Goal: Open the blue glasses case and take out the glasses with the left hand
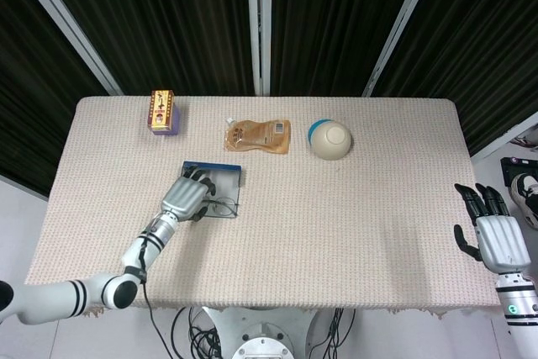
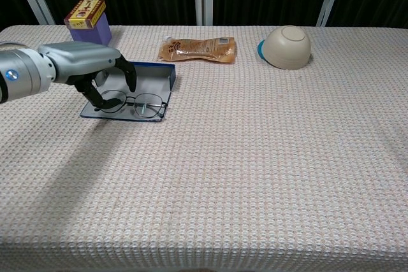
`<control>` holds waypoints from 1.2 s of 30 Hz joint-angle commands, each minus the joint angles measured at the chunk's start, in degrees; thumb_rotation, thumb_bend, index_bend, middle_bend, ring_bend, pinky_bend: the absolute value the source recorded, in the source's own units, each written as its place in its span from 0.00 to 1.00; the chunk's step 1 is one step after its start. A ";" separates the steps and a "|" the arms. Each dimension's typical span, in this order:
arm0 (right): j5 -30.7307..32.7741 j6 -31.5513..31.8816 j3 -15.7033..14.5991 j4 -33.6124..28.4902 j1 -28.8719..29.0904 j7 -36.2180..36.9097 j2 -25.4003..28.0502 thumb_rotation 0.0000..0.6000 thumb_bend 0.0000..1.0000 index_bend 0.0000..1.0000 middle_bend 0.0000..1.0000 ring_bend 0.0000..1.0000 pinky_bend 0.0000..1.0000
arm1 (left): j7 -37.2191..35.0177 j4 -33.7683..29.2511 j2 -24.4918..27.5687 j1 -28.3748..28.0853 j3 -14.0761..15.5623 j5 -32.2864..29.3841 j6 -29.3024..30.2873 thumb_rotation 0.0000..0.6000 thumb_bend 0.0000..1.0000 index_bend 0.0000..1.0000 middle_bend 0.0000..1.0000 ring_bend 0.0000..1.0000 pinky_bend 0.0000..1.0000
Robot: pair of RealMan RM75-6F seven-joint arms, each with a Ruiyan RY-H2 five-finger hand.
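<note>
Lying open on the desk [image 2: 255,176], the blue glasses case [image 2: 148,79] has its lid flat against the cloth and the glasses [image 2: 137,103] rest on its near half, lenses facing up. My left hand [image 2: 86,65] is directly over the left part of the case, palm down, with its dark fingers [image 2: 129,78] curled downward around the left lens and the thumb tucked below. From the chest view the fingertips look right at the frame, but I cannot tell whether they actually pinch it or only touch it; the glasses lie flat in the case. In the head view the same hand [image 1: 187,197] covers the left part of the case [image 1: 225,181], leaving its right half and part of the glasses [image 1: 223,204] showing.

Beyond the hand, toward the far edge of the desk, a small yellow-and-purple box [image 2: 88,14] stands upright. To the right of the hand and further back lies a flat orange pouch [image 2: 199,48], close to the case. Further right again sits a beige bowl [image 2: 287,46] turned upside down, with a blue rim showing at its left.

My right hand [image 1: 495,231] hangs off the right end of the desk, fingers spread and holding nothing, seen only in the head view.
</note>
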 commanded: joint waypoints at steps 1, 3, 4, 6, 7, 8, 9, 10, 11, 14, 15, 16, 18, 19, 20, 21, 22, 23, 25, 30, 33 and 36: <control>0.06 -0.01 0.01 -0.03 -0.01 -0.01 0.05 1.00 0.45 0.00 0.13 0.00 0.00 | 1.07 0.39 -0.51 -0.59 -0.04 -0.75 -0.04 1.00 0.38 0.36 0.25 0.09 0.00; 0.06 0.04 0.00 -0.07 -0.05 -0.03 0.11 1.00 0.45 0.00 0.13 0.00 0.00 | 2.06 0.69 -0.83 -0.97 0.01 -1.61 -0.08 1.00 0.38 0.36 0.25 0.09 0.00; 0.08 0.08 0.01 -0.09 -0.06 -0.01 0.15 1.00 0.45 0.00 0.13 0.00 0.00 | 2.63 0.77 -1.01 -1.19 0.04 -2.28 -0.13 1.00 0.39 0.36 0.25 0.09 0.00; 0.11 0.09 -0.01 -0.12 -0.10 0.00 0.19 1.00 0.45 0.00 0.14 0.00 0.00 | 3.21 0.81 -1.29 -1.39 0.07 -3.08 -0.02 1.00 0.38 0.37 0.25 0.09 0.00; 0.12 0.09 -0.03 -0.10 -0.12 0.02 0.19 1.00 0.45 0.00 0.14 0.00 0.00 | 3.54 0.82 -1.40 -1.49 0.13 -3.46 0.05 1.00 0.39 0.38 0.25 0.09 0.00; 0.13 0.07 -0.04 -0.09 -0.12 0.03 0.18 1.00 0.45 0.00 0.13 0.00 0.00 | 3.72 0.79 -1.46 -1.53 0.17 -3.72 0.16 1.00 0.39 0.38 0.25 0.09 0.00; 0.13 0.07 -0.06 -0.08 -0.14 0.05 0.18 1.00 0.45 0.00 0.13 0.00 0.00 | 3.86 0.78 -1.52 -1.55 0.24 -3.93 0.21 1.00 0.38 0.39 0.25 0.09 0.00; 0.14 0.08 -0.07 -0.06 -0.15 0.06 0.17 1.00 0.45 0.00 0.13 0.00 0.00 | 3.97 0.74 -1.57 -1.58 0.32 -4.24 0.19 1.00 0.39 0.40 0.25 0.09 0.00; 0.16 0.08 -0.07 -0.05 -0.16 0.08 0.16 1.00 0.45 0.00 0.13 0.00 0.00 | 4.01 0.70 -1.60 -1.61 0.32 -4.44 0.23 1.00 0.38 0.40 0.25 0.09 0.00; 0.16 0.10 -0.10 0.01 -0.19 0.14 0.10 1.00 0.45 0.00 0.14 0.00 0.00 | 4.14 0.77 -1.97 -1.63 0.43 -4.59 0.65 1.00 0.38 0.41 0.25 0.09 0.00; 0.16 0.09 -0.11 0.02 -0.19 0.16 0.09 1.00 0.45 0.00 0.14 0.00 0.00 | 4.12 0.81 -2.13 -1.63 0.43 -4.58 0.82 1.00 0.38 0.42 0.25 0.09 0.00; 0.17 0.06 -0.12 0.04 -0.19 0.15 0.08 1.00 0.45 0.00 0.13 0.00 0.00 | 4.08 0.91 -2.37 -1.62 0.43 -4.55 1.01 1.00 0.39 0.43 0.25 0.09 0.00; 0.17 0.05 -0.12 0.05 -0.18 0.16 0.07 1.00 0.45 0.00 0.13 0.00 0.00 | 4.16 1.09 -2.66 -1.66 0.45 -4.57 1.21 1.00 0.38 0.44 0.26 0.09 0.00; 0.17 0.05 -0.12 0.04 -0.18 0.14 0.09 1.00 0.45 0.00 0.14 0.00 0.00 | 4.21 1.19 -2.83 -1.70 0.45 -4.59 1.30 1.00 0.39 0.45 0.26 0.09 0.00; 0.18 0.08 -0.11 0.03 -0.19 0.13 0.11 1.00 0.45 0.00 0.14 0.00 0.00 | 4.21 1.29 -2.97 -1.73 0.44 -4.61 1.36 1.00 0.38 0.45 0.26 0.09 0.00; 0.19 0.10 -0.11 0.02 -0.21 0.13 0.13 1.00 0.45 0.00 0.14 0.00 0.00 | 4.26 1.40 -3.07 -1.75 0.45 -4.66 1.40 1.00 0.38 0.45 0.26 0.09 0.00; 0.19 0.13 -0.10 -0.01 -0.22 0.14 0.17 1.00 0.45 0.00 0.14 0.00 0.00 | 4.31 1.53 -3.20 -1.79 0.43 -4.75 1.45 1.00 0.38 0.45 0.26 0.09 0.00; 0.20 0.14 -0.11 -0.01 -0.24 0.12 0.19 1.00 0.45 0.00 0.14 0.00 0.00 | 4.30 1.62 -3.29 -1.81 0.40 -4.81 1.50 1.00 0.38 0.46 0.26 0.09 0.00; 0.25 0.11 -0.11 -0.02 -0.26 0.13 0.23 1.00 0.45 0.00 0.14 0.00 0.00 | 4.29 1.92 -3.51 -1.83 0.36 -5.00 1.56 1.00 0.38 0.46 0.26 0.09 0.00; 0.30 0.03 -0.12 -0.01 -0.25 0.12 0.20 1.00 0.45 0.00 0.14 0.00 0.00 | 4.17 2.45 -3.84 -1.89 0.34 -5.58 1.33 1.00 0.38 0.47 0.27 0.09 0.00; 0.32 -0.03 -0.11 0.03 -0.21 0.11 0.18 1.00 0.45 0.00 0.14 0.00 0.00 | 4.22 2.70 -3.99 -1.97 0.29 -5.98 1.21 1.00 0.38 0.48 0.27 0.09 0.00; 0.33 0.00 -0.08 -0.04 -0.21 0.10 0.25 1.00 0.45 0.00 0.14 0.00 0.00 | 4.27 2.92 -4.08 -2.11 0.23 -6.54 0.91 1.00 0.39 0.50 0.28 0.09 0.00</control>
